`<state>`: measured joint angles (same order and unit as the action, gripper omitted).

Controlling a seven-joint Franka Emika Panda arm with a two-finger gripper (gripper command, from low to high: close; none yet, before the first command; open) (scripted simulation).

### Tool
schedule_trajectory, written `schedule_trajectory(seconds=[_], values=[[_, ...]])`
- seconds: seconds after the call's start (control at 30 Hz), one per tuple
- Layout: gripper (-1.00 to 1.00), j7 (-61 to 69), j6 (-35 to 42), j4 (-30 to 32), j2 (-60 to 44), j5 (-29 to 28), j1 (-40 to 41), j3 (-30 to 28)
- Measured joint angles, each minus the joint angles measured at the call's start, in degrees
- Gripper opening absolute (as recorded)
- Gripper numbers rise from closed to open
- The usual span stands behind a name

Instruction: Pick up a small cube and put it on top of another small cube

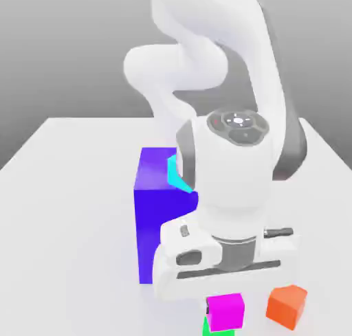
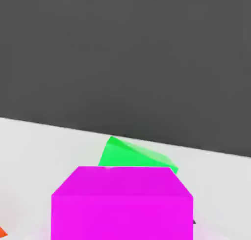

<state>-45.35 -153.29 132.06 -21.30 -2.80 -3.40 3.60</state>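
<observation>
In the exterior view, the claw [image 1: 225, 300] is hovering low, just right of centre; whether it is gripping or releasing, one cannot tell. A magenta cube [image 1: 225, 312] is sitting beneath it, above a green cube [image 1: 218, 332] at the bottom edge. In the hand view, magenta is partly covering green. Placement is seemingly finishing; next, releasing and lifting clear.

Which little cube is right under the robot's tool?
The pink cube, just beneath the tool. The green cube shows below the pink one, and the orange cube sits off toward the exterior view's right.
</observation>
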Motion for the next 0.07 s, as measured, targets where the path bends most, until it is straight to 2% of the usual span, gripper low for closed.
schedule_trajectory(seconds=[0.07], values=[[1.00,0.00,0.00,0.00,0.00,0.00,0.00,0.00]])
